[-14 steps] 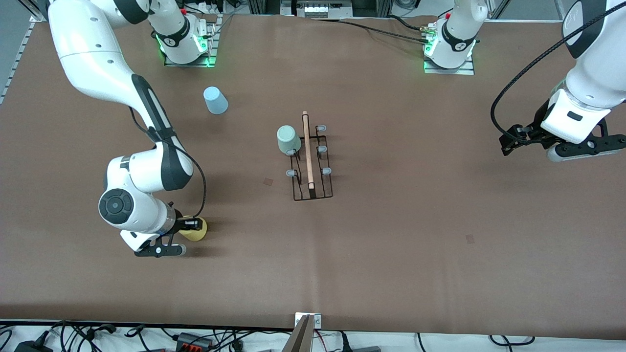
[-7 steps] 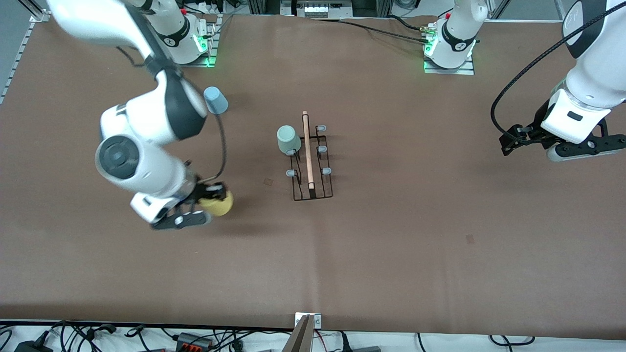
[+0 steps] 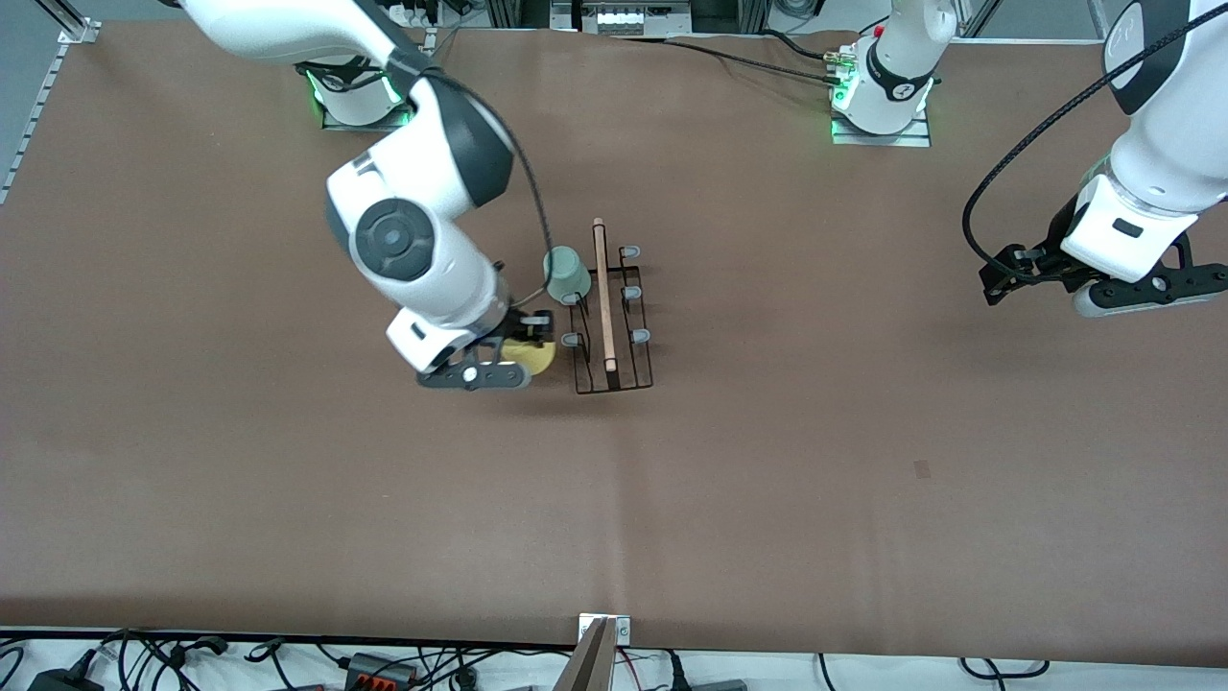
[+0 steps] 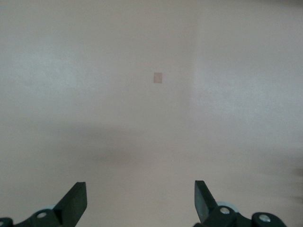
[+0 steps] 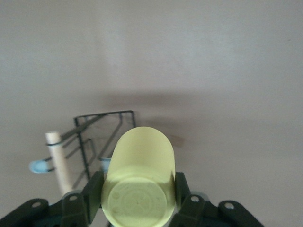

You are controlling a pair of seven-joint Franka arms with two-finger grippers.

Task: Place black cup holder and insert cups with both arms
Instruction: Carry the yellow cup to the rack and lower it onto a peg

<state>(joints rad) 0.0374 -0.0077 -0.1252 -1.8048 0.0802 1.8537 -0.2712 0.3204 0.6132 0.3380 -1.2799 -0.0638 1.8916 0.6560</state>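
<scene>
The right gripper (image 3: 523, 353) was closed on the small yellow plastic cup (image 3: 533, 355), with one finger on each side of the cup's body. In the right wrist view the yellow cup (image 5: 140, 182) filled the space between the jaws, its closed bottom turned toward the camera and its mouth pointing away, toward the thin black wire cup holder (image 5: 97, 137). The gripper hung just beside the black cup holder (image 3: 612, 321), on the side toward the right arm's end of the table, close to the pale-blue-tipped prong (image 3: 572, 339) that stood free there.

A pale sage green plastic cup (image 3: 567, 274) sat upside down on another prong of the same row, farther from the front camera. The holder stood near the middle of the table with its light wooden rod handle (image 3: 603, 293) along the top.

The step in hand seemed to be the insertion of the yellow cup. The next move probably called for bringing the cup's mouth over the free prong and lowering it there; whether the mouth was already lined up with the prong I could not tell from these views.

The left gripper (image 4: 140, 201) waited with its jaws apart and nothing between them, over bare brown table (image 3: 825, 461) toward the left arm's end.
</scene>
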